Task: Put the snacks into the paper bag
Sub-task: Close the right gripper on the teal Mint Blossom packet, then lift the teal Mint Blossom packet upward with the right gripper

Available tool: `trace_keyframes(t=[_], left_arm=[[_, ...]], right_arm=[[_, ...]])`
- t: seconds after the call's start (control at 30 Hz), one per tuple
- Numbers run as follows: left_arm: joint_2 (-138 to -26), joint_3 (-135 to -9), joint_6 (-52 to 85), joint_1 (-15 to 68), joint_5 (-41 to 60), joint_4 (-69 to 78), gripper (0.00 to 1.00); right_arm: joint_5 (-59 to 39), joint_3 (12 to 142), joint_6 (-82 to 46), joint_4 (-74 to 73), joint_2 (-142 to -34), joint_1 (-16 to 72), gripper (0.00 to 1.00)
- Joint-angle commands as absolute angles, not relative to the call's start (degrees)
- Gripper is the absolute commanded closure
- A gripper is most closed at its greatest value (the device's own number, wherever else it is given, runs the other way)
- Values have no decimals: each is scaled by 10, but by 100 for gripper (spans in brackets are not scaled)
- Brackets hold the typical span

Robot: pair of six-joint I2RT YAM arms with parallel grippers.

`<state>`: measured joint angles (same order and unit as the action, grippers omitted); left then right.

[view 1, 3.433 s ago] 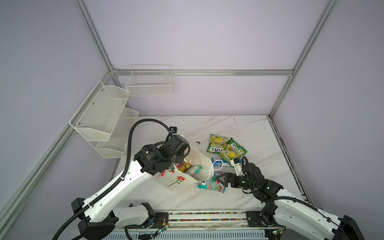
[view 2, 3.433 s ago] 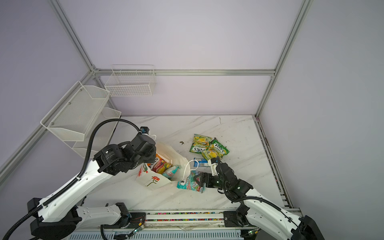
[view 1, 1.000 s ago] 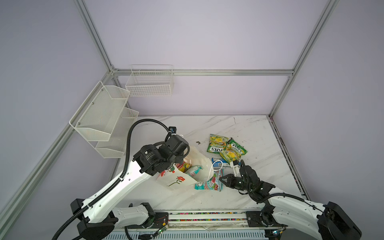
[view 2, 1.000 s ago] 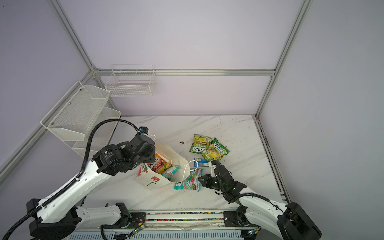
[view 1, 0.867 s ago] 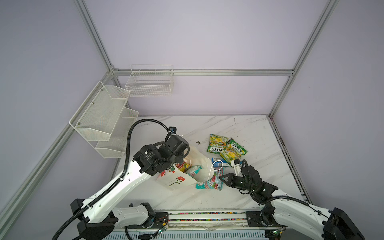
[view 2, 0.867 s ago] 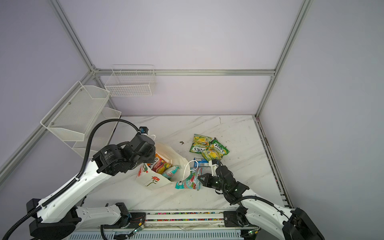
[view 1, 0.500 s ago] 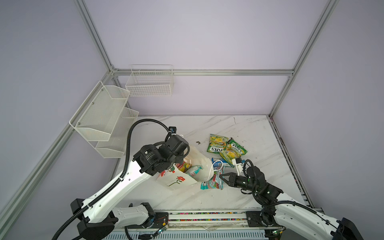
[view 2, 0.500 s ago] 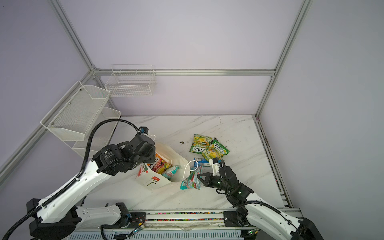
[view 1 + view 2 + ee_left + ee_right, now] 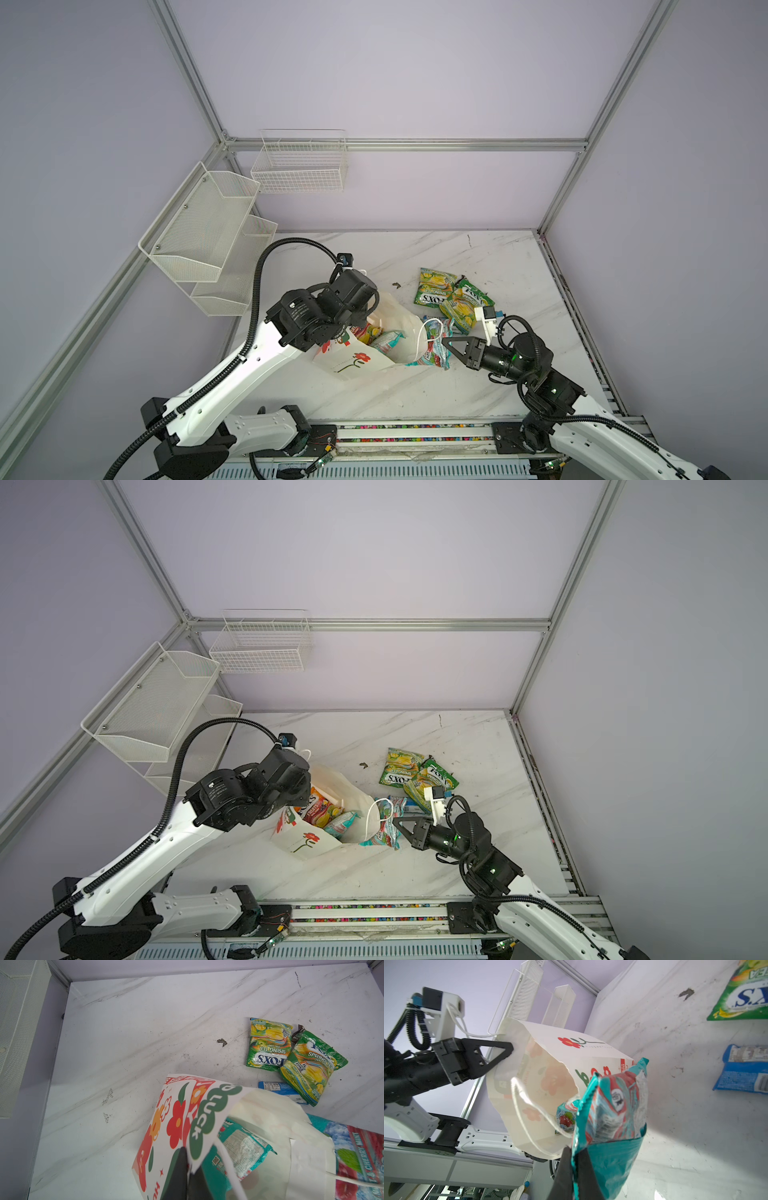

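Pinching the crimped end of a glossy teal-and-red candy packet between its two black fingers, the right gripper is holding that crinkled foil pouch at the open mouth of the white paper bag, with the packet's far end just beside the bag's rim. The right arm is lying low and nearly level over the white marble-patterned tabletop, its forearm pointing from the near right toward the bag. The left arm is arching up from the near left, elbow high and wrist bent down. The left gripper is pressing its dark fingertips together on the bag's upper rim, close to the root of a white cord handle, and the mouth is gaping toward the right arm. The bag, matte paper printed with red and orange flowers and a green label, is leaning over on its side near the middle front of the table. Inside it, a second teal packet and an orange-pink packet are lying together. Two shiny green-yellow candy bags are overlapping on the table behind the right gripper, and a flat blue bar wrapper is lying partly under the nearer one. A white mesh rack is hanging on the left wall and a white wire basket on the back wall.
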<state>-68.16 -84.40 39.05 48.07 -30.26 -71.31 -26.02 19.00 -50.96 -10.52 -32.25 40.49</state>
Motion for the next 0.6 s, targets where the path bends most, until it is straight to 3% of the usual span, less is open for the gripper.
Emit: trace_keyframes(t=[0.0,0.57], left_arm=[[-657,-837,404,480,-317,-680,100],[-651,-830,408,480,-317,-680,100]], right_arm=[[-269,225,-521,-120,-308,404,100],[-264,345,-479,-58,-298,404,100]])
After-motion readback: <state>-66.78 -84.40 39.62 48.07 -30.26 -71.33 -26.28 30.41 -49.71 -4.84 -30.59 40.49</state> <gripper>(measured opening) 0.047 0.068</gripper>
